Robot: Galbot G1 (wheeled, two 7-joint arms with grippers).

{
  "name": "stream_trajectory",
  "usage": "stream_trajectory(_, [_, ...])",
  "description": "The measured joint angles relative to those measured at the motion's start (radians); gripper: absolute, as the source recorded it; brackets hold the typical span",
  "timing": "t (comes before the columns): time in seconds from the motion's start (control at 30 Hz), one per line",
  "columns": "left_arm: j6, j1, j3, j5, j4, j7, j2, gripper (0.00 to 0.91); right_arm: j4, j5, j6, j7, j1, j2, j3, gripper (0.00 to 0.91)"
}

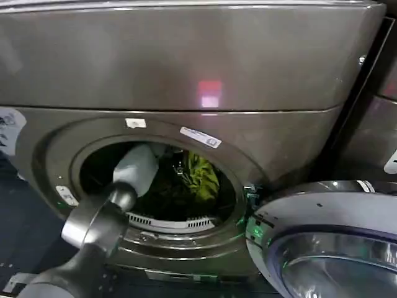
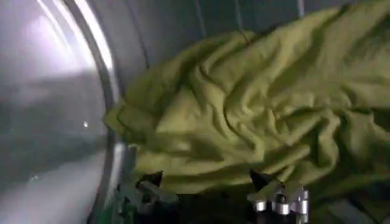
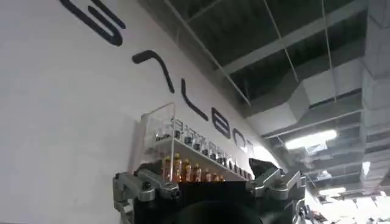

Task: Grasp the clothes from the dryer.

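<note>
**Left arm inside the dryer, claw spread before the clothes**

On the left of the head view, the left arm rises from the lower corner and passes through the round porthole of the dryer, its white wrist section inside the drum. In the left wrist view the left claw is spread wide, one fingertip on each side, with the clothes lying just beyond them; no fabric sits between the tips, and whether they touch the cloth cannot be told. The clothes are a wrinkled olive-green bundle resting in the drum against its shiny metal wall. From the head they show to the right of the wrist, deep in the opening. A small red light glows on the panel above the porthole. Farther right, the glass-windowed door stands swung open. The right claw is raised away from the machine with fingers apart, pointing at a white wall and ceiling.
</note>
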State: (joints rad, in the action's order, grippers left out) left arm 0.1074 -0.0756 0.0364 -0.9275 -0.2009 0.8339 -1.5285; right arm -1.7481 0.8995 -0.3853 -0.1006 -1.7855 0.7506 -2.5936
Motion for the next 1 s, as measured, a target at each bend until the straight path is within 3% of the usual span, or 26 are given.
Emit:
stream_trajectory(0.03, [-0.001, 0.002, -0.001, -0.003, 0.003, 0.002, 0.0, 0.683, -0.002, 0.0, 0.0, 0.0, 0.001, 0.001, 0.001, 0.907])
stream_trajectory(0.07, [-0.001, 0.003, -0.003, -0.007, 0.005, 0.004, 0.0, 0.182, -0.004, 0.0, 0.0, 0.0, 0.002, 0.003, 0.001, 0.907])
stream_trajectory(0.13, [-0.001, 0.007, -0.003, -0.015, 0.008, 0.015, 0.001, 0.0, -0.008, 0.0, 0.0, 0.0, 0.004, 0.007, 0.004, 0.907])
stream_trajectory(0.6, [0.02, 0.02, 0.028, -0.025, 0.014, 0.038, 0.01, 0.0, -0.013, -0.003, 0.001, 0.002, 0.009, 0.011, 0.016, 0.907])
stream_trajectory(1.0, [-0.008, 0.029, 0.096, 0.086, -0.062, -0.021, 0.017, 0.0, -0.013, -0.005, 0.002, 0.003, 0.02, 0.012, 0.03, 0.907])
